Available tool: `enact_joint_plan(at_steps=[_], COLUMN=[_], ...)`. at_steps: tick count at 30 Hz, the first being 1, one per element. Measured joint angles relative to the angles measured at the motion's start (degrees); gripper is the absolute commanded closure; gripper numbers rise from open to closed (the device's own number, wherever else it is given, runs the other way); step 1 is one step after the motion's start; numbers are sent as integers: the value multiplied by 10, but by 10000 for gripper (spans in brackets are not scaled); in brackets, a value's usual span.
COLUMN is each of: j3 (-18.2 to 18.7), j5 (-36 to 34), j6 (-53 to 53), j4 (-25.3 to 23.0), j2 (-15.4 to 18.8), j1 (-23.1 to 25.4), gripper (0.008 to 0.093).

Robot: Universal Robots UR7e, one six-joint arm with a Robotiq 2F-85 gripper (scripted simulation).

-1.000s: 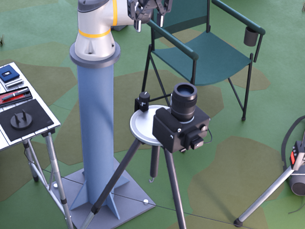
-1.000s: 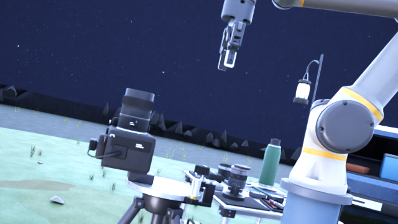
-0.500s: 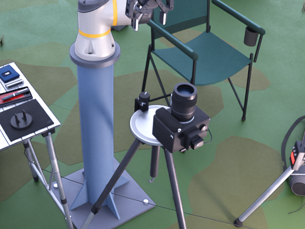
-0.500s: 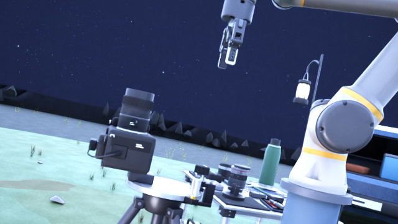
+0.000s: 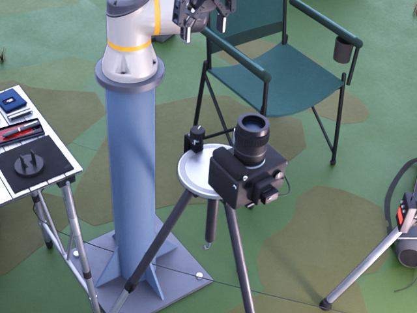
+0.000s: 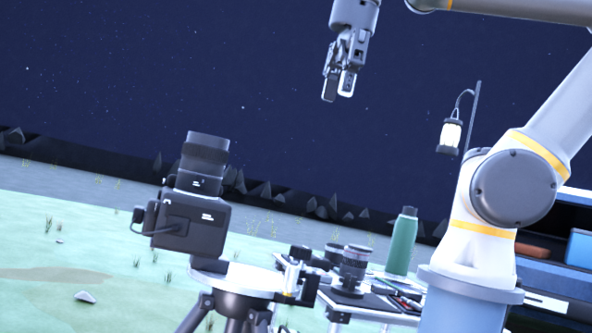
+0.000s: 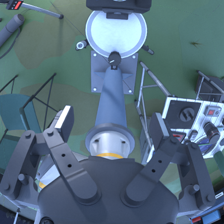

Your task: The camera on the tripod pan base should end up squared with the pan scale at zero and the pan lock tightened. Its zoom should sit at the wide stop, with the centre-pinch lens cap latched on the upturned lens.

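Observation:
The pan lock knob (image 5: 197, 133) (image 7: 114, 56), a small black dial with a white mark, sits on the rim of the round silver pan base (image 5: 198, 170) (image 7: 116, 32), far below my gripper (image 5: 203, 28) (image 6: 339, 88) (image 7: 111, 123), which hangs open and empty high above the pedestal. The black camera (image 5: 247, 177) (image 6: 190, 222) stands on the base's far side, turned at an angle to it, lens (image 5: 252, 138) (image 6: 202, 164) pointing up and uncovered. The lens cap (image 5: 29, 164) (image 7: 186, 114) rests on a black mat on the side table.
A green folding chair (image 5: 279, 64) stands behind the tripod, its armrest well below and to the side of my fingers. My blue pedestal (image 5: 131, 168) rises left of the tripod legs. The side table (image 5: 23, 148) carries tools, spare lenses (image 6: 355, 261) and a bottle (image 6: 401, 241). A second tripod leg (image 5: 363, 266) crosses at right.

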Motion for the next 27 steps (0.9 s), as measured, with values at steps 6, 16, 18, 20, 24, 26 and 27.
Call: enact_joint_plan(at_steps=[6,16,18,20,24,26,27], j3=[0,0,0,0,0,0,0], j5=[0,0,0,0,0,0,0], j6=[-90,-330,-386,-443,-557,-612,-639], j4=[0,0,0,0,0,0,0], j2=[0,0,0,0,0,0,0], j1=[0,0,0,0,0,0,0], gripper=[114,114,114,114,114,114,114])
